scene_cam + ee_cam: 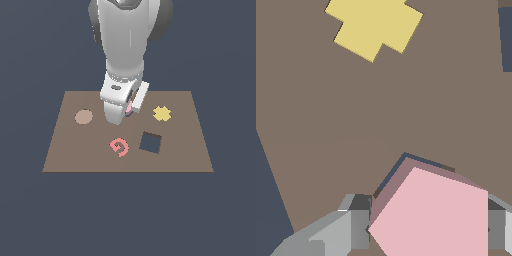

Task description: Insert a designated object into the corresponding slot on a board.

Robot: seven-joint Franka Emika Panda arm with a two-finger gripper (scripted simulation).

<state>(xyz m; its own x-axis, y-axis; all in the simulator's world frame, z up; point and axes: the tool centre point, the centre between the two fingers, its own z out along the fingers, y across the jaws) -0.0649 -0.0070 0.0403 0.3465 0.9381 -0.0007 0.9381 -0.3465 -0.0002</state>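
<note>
gripper [426, 227] clamping pink pentagon [431, 215] over slot [393, 172], yellow flower pc [373, 25] nearby

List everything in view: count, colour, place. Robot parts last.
board: 1, brown, flat under the arm.
pentagon block: 1, light pink, between the jaws, over the slot.
slot: 1, dark navy, only an edge shows beside the block.
flower piece: 1, yellow, exterior view's right.
G piece: 1, salmon pink, front middle.
round piece: 1, tan, exterior view's left.
square cut-out: 1, dark, beside the G piece.
arm: 1, white, above the board.
gripper: 1, grey-white, shut on the block.
</note>
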